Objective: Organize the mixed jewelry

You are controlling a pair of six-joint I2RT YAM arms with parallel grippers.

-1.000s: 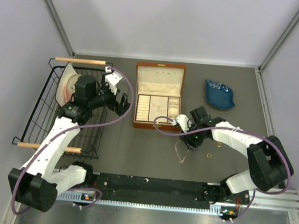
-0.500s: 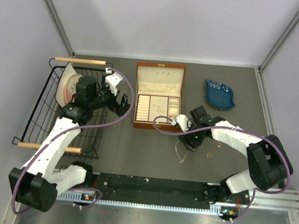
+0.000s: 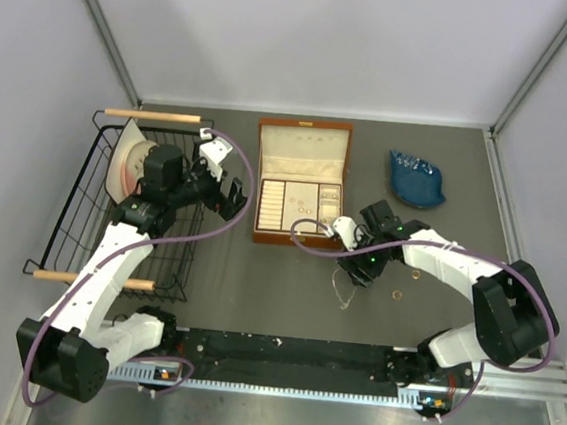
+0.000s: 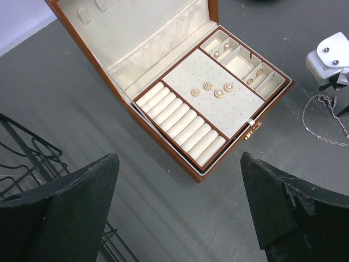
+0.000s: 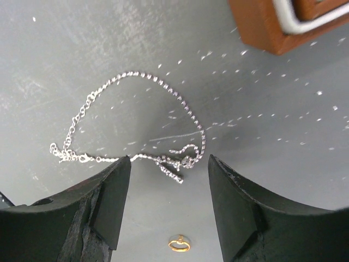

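Note:
The mixed jewelry lies on the grey table in front of the box. A thin silvery chain necklace [image 5: 143, 76] is spread out in a loose loop, with a tangled knot at one end. My right gripper [image 5: 169, 164] is open just above that knot, one finger on each side, touching nothing. One small gold ring [image 5: 179, 244] lies between the fingers, nearer the wrist. From above, the necklace [image 3: 345, 287] lies under the right gripper [image 3: 356, 270], and two rings [image 3: 415, 275] [image 3: 394, 295] lie to its right. My left gripper [image 4: 180, 158] is wide open and empty, left of the box.
The brown wooden box [image 3: 295, 236] stands open with cream lining, ring rolls and small gold earrings [image 4: 210, 90] on its cushion. A black wire basket [image 3: 71, 202] with wooden handles holds a pale dish at the left. A blue dish [image 3: 415, 178] sits at the back right.
No clear change; both arms stay where they were and the necklace lies as before.

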